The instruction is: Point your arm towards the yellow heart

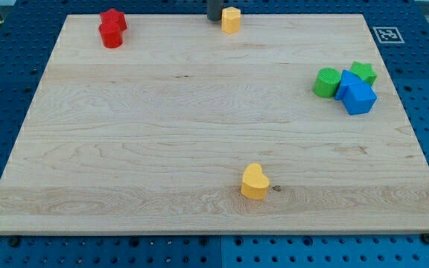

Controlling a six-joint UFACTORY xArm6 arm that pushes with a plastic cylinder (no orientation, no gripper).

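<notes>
Camera view shows a pale wooden tabletop on a blue pegboard, with the arm entering at the top centre of the frame. Only the dark lower end of the rod shows; the tip sits at the top edge of the board, just left of a small yellow block and apparently touching or nearly touching it. The arm carries no pincer, so there is nothing to call open or closed.

The yellow heart lies at the bottom centre of the frame, well apart from the tip, with most of the board's depth between them. Two red blocks sit together at the upper left. At the right, a green cylinder, a green star and two blue blocks are bunched together.

The main risk, judged from this layout, is confusing the two yellow pieces: the nearer one sits right beside the tip and could be nudged off the top edge as the rod starts away. Arriving too fast at the heart could also shove it toward the bottom edge instead of stopping short of it.

No readable writing or brand appears; the only marking is a black-and-white square tag at the upper right.
</notes>
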